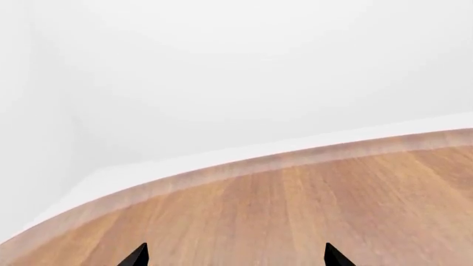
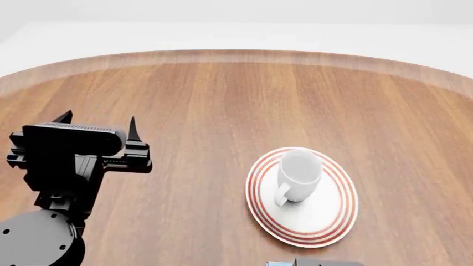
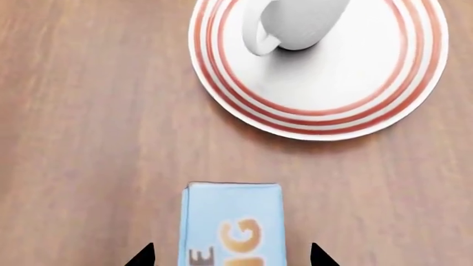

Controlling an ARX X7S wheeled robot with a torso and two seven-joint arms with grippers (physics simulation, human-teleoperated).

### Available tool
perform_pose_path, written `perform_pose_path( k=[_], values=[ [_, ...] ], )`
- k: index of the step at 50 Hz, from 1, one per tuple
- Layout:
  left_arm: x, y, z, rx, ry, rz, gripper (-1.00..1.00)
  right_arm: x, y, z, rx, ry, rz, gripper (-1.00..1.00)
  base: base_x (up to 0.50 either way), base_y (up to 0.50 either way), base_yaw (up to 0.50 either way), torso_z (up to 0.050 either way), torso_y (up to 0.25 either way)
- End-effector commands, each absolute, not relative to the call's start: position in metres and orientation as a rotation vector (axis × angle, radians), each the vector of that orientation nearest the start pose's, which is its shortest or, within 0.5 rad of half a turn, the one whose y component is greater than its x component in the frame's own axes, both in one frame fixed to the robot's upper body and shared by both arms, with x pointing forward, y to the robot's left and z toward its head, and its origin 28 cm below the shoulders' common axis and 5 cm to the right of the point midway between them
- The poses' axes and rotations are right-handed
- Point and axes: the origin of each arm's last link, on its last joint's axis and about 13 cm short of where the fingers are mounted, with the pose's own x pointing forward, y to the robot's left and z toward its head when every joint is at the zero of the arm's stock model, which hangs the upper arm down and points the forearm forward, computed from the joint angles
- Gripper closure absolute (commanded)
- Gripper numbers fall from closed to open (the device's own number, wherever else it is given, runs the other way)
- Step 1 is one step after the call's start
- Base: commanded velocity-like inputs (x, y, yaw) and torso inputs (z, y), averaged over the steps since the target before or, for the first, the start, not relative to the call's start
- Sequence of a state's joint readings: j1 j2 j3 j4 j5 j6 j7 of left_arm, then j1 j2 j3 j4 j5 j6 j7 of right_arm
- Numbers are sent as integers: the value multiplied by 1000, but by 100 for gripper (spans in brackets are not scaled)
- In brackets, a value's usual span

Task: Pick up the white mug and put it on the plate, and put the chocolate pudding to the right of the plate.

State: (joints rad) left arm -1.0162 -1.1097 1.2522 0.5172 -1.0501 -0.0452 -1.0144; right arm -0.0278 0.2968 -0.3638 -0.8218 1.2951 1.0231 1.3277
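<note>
The white mug [image 2: 299, 174] stands upright on the red-ringed plate [image 2: 319, 224], its handle toward the robot. In the right wrist view the mug [image 3: 299, 19] and the plate [image 3: 355, 83] lie beyond the chocolate pudding [image 3: 232, 219], a light blue carton lying flat on the wood. My right gripper [image 3: 230, 256] is open, one fingertip on each side of the carton with a gap on both sides. In the head view only a blue corner of the pudding [image 2: 276, 264] shows at the near edge. My left gripper [image 2: 99, 123] is open over bare wood at the left, holding nothing.
The round wooden table [image 2: 221, 100] has its curved far edge [image 1: 244, 166] ahead of the left gripper [image 1: 235, 257]. White floor lies beyond it.
</note>
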Motion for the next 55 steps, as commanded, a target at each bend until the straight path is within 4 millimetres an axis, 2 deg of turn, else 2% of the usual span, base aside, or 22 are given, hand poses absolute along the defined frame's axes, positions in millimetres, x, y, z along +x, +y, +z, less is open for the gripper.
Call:
perform_pose_path(
  k=[1, 10, 21, 22, 32, 42, 47, 51, 55],
  values=[
    [226, 249, 191, 189, -157, 38, -100, 99, -33, 112, 107, 704, 11, -100, 0, 0, 0, 0, 0],
    [227, 249, 189, 186, -154, 36, -100, 96, -31, 100, 82, 744, 20, -100, 0, 0, 0, 0, 0],
    [227, 249, 188, 183, -150, 37, -100, 95, -29, 95, 70, 760, 45, -100, 0, 0, 0, 0, 0],
    [227, 249, 187, 183, -150, 37, -100, 95, -29, 95, 68, 758, 46, 100, 0, 0, 0, 0, 0],
    [228, 249, 188, 182, -148, 35, -100, 96, -28, 98, 44, 725, 63, 100, 1, 0, 0, 0, 0],
    [228, 249, 188, 181, -146, 35, -100, 101, -29, 109, 19, 619, 78, 100, 0, 0, 0, 0, 0],
    [227, 250, 188, 181, -147, 39, -100, 105, -32, 124, 23, 543, 73, 100, 0, 0, 0, 0, 0],
    [226, 251, 189, 181, -151, 42, -100, 105, -37, 144, 37, 475, 62, 100, 0, 0, 0, 0, 0],
    [226, 251, 190, 180, -153, 44, -100, 97, -40, 171, 55, 389, 97, 100, 0, 0, 0, 0, 0]
  ],
)
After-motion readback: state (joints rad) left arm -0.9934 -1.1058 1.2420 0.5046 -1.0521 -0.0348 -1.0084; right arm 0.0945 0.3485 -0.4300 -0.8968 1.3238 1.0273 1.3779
